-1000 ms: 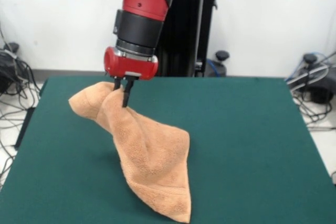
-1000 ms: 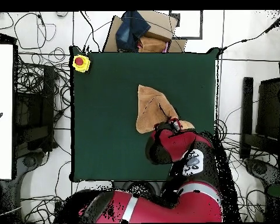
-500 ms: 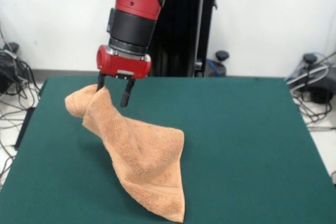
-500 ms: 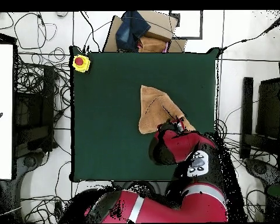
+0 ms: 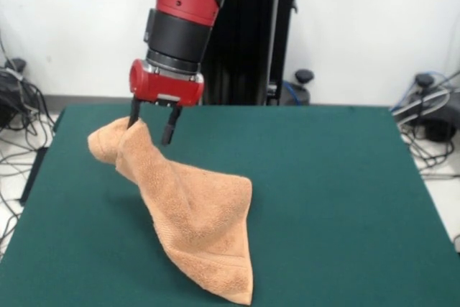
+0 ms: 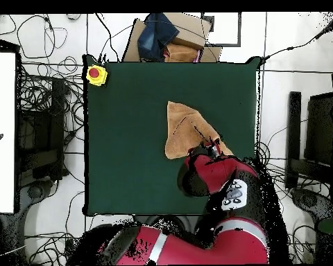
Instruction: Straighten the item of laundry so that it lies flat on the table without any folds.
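The tan-orange towel [image 5: 194, 213] lies crumpled on the green table [image 5: 345, 199]. It rises in a folded ridge from the front edge up to a peak at the far left in the front view. My gripper [image 5: 151, 124] hangs over that peak with its fingers apart. The left finger [image 5: 133, 116] touches the towel's top and the right finger stands clear of the cloth. In the overhead view the towel [image 6: 183, 128] is a rough triangle on the table [image 6: 127, 138], and my red arm [image 6: 214, 173] covers its lower right corner and the gripper.
A yellow box with a red button [image 6: 96, 74] sits at a table corner. A cardboard box with blue cloth [image 6: 171, 38] lies beyond the table edge. Cables lie on the floor on both sides. The black pedestal [image 5: 259, 34] stands behind the table.
The fingers have gone from nearly together to apart. The gripper has shifted left and up a little in the front view, and the towel's peak has followed it left.
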Robot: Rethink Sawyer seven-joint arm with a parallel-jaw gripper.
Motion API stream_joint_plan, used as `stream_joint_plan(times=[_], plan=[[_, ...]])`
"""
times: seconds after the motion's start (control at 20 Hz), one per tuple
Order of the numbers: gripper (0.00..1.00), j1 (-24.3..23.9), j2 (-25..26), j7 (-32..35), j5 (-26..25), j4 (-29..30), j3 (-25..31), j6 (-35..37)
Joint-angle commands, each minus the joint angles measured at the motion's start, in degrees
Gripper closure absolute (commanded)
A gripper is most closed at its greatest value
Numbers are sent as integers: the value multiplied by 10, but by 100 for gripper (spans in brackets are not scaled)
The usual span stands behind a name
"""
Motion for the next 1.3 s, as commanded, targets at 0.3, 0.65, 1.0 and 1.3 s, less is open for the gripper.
stream_joint_plan(times=[0.3,0.65,1.0,1.3], plan=[[0,-53,-200,-49,33,110,137,189],[0,-157,-351,-204,131,187,267,353],[0,-99,-221,-61,18,109,223,214],[0,-28,-131,23,4,41,152,125]])
